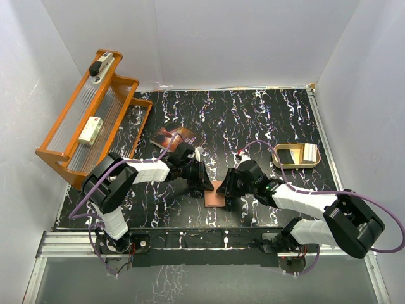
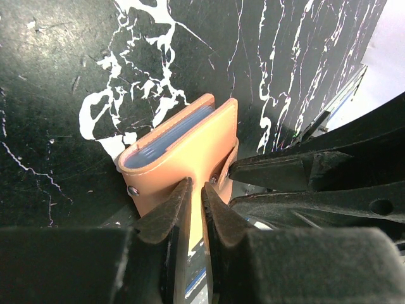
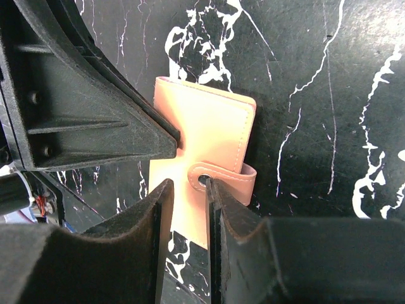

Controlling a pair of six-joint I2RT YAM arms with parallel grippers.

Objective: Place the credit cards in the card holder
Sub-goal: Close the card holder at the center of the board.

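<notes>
1. Left hand point(image 2: 195, 190): fingers almost together, pinching the near edge of the card holder point(image 2: 183, 152). A thin leather wall sits between them.
2. Right hand point(image 3: 190, 187): fingers a narrow gap apart, either side of the snap tab point(image 3: 228, 174). Cannot tell whether they clamp it or only bracket it.
3. Key relation: the holder lies roughly flat on the surface point(image 2: 57, 76), directly between the two hands. Its long axis runs front to back, and neither arm is nearer. The tab lies at the right fingertips, so fastening it looks like the right hand's job (judgement only).
4. Credit cards point(image 2: 166, 138): pale blue edges seated in the pocket; count unclear.
5. Views: only the left wrist shows the cards. The right wrist shows the outer face and tab. From above, the holder is a tan-orange rectangle point(image 1: 214, 196).
</notes>
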